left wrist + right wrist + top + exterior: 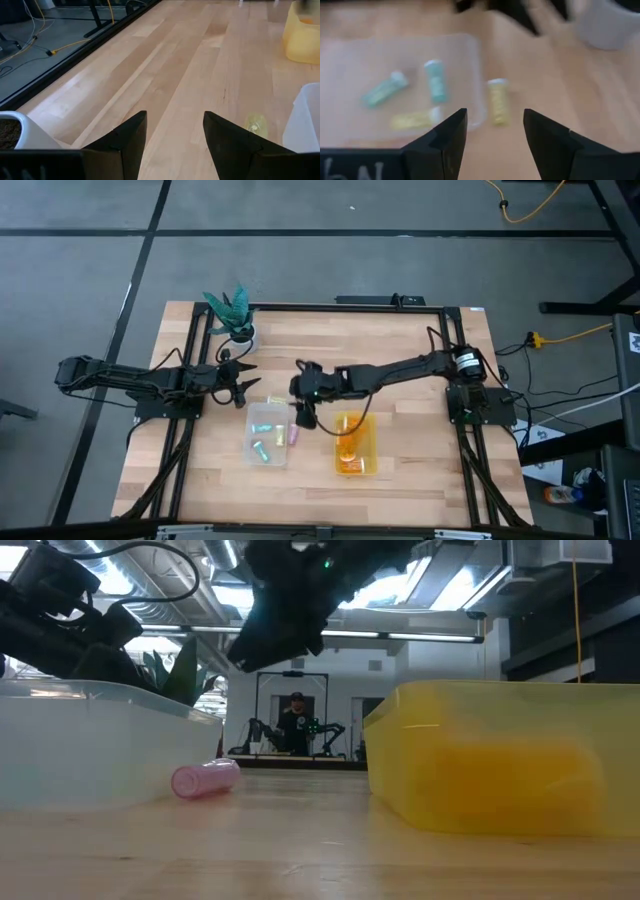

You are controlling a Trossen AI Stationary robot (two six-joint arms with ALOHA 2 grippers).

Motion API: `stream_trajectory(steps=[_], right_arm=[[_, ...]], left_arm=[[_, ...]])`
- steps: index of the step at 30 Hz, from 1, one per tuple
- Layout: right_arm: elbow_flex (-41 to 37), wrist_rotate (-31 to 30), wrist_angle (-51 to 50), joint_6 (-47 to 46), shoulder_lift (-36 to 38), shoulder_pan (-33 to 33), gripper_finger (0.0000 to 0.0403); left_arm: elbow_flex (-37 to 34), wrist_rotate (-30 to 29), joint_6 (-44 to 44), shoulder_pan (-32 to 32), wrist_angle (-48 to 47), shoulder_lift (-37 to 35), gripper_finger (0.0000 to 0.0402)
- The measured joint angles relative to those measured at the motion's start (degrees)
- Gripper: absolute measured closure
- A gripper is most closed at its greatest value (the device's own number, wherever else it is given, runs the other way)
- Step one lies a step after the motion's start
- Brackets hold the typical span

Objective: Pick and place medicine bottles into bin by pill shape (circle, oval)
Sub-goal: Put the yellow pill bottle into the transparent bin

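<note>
pink bottle (205, 779) on its side, lengthwise between bins

Right gripper hanging open above the table beside the clear bin.

The right gripper (495, 135) is holding its two dark fingers (445, 137) spread apart with nothing between them. Past them, toward ten o'clock, the clear bin (470, 50) is holding a teal bottle (435, 81), a green bottle (383, 89) and a yellow bottle (414, 119). A pale yellow bottle (498, 101) is lying on the wooden table (560, 85) just outside the bin's wall, toward twelve o'clock from the fingertips.
</note>
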State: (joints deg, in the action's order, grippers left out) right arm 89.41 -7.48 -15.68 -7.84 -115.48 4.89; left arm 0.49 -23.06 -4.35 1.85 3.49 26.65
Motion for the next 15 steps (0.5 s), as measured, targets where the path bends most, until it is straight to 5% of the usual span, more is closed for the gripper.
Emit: stream_trajectory(steps=[4,15], right_arm=[[0.0,-0.47,1.58,-1.09,0.0,-3.27,0.0206],[-0.09,17.48,10.53,-3.76,-5.51,-11.44,0.0206]], left_arm=[[0.0,0.01,-0.01,0.0,0.0,0.02,0.0211],[0.0,-0.01,0.01,0.0,0.0,0.02,0.0211]])
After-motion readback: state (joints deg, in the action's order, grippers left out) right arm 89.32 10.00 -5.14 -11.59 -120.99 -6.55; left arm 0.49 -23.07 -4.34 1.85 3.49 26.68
